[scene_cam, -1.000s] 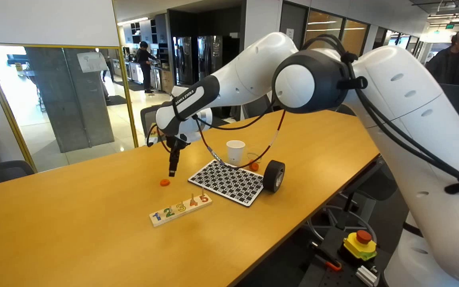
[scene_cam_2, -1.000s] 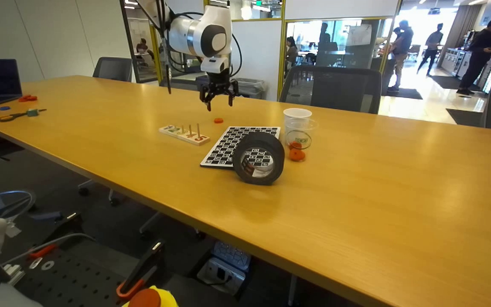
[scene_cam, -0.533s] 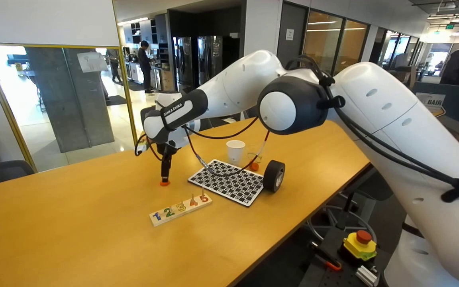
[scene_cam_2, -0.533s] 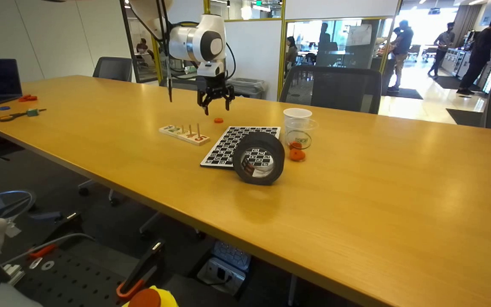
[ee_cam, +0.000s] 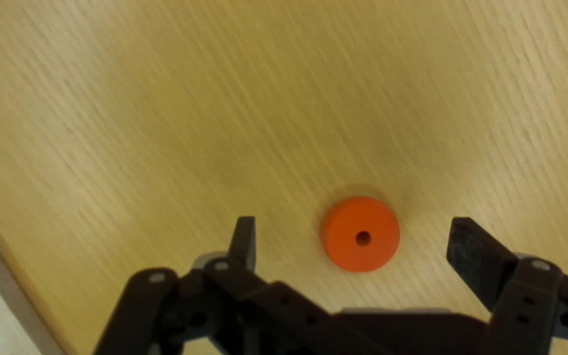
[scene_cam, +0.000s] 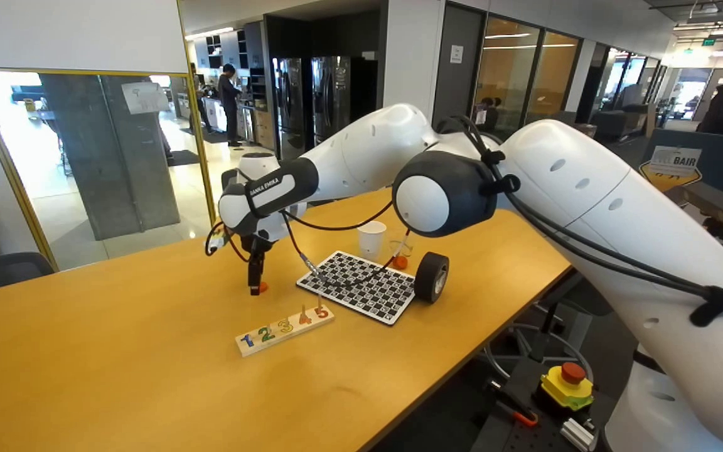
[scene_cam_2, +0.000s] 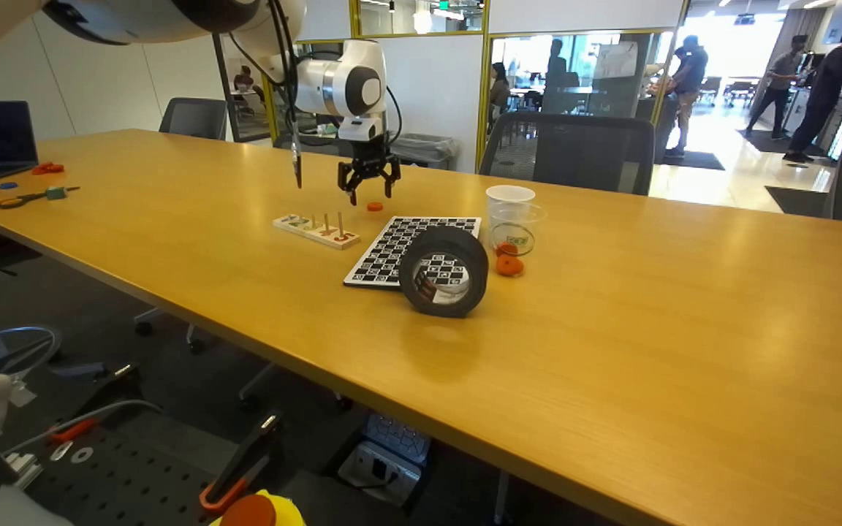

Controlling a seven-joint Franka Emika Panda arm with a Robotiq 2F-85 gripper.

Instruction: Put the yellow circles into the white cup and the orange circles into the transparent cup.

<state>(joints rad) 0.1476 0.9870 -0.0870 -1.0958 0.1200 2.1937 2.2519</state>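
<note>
The claw (scene_cam_2: 370, 197) is spread super wide by an orange circle (ee_cam: 360, 224) near the checkered board (scene_cam: 361, 296); more orange circles (scene_cam_2: 509, 266) are stashed in the transparent cup (scene_cam_2: 523, 237) across that board.

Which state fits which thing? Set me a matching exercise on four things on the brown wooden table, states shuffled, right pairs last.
Things
1. flat round holed orange disc
2. black ring-shaped roll of tape
3. clear see-through cup
4. long narrow board of pale wood

States
A. orange pieces show through its side
B. marked with coloured numerals
C. seen in the gap of the open black two-fingered gripper in the wrist view
D. standing on its edge

Right pairs: 1-C; 2-D; 3-A; 4-B
</note>
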